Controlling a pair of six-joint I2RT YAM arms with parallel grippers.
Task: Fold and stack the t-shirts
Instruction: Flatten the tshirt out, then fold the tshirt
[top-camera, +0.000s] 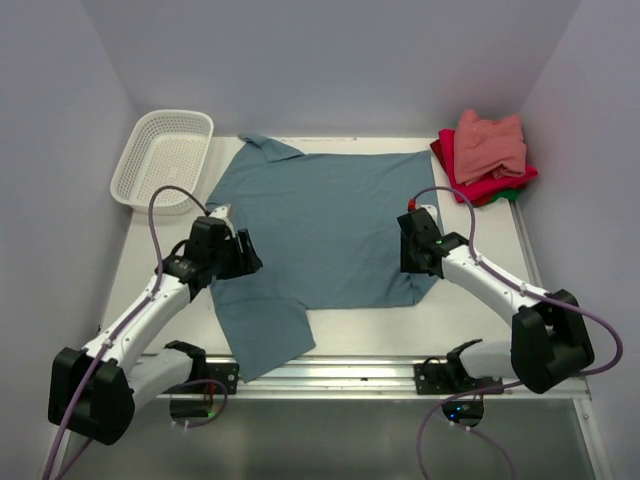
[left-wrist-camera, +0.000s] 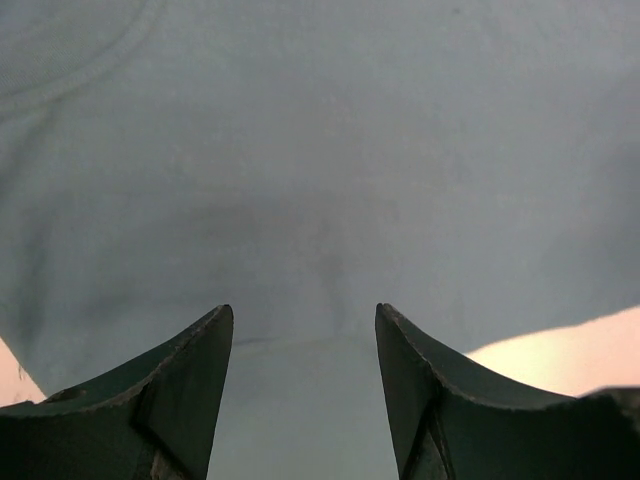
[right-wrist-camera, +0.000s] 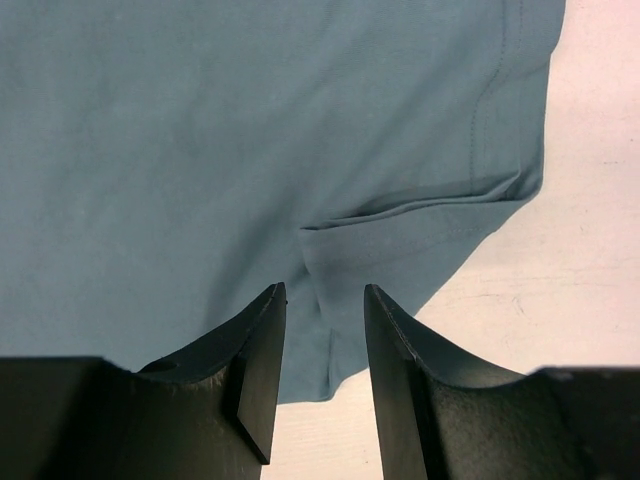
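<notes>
A large dusty teal-blue t-shirt (top-camera: 320, 220) lies spread flat in the middle of the table, one sleeve (top-camera: 262, 335) trailing to the near edge. My left gripper (top-camera: 240, 255) is open and low over the shirt's left edge; its wrist view shows mostly teal cloth (left-wrist-camera: 320, 180), with bare table at the lower corners. My right gripper (top-camera: 412, 250) is open with a narrow gap over the shirt's right near corner, where a small fold (right-wrist-camera: 400, 215) lies just ahead of the fingertips (right-wrist-camera: 325, 292). A folded stack stands at the back right: salmon-pink shirt (top-camera: 490, 145) on top, red (top-camera: 470, 185), green (top-camera: 510, 193) beneath.
A white plastic mesh basket (top-camera: 163, 160) stands at the back left, empty. Bare white table (right-wrist-camera: 560, 300) shows right of the shirt's corner. Grey walls close in the back and both sides. A metal rail (top-camera: 350, 372) runs along the near edge.
</notes>
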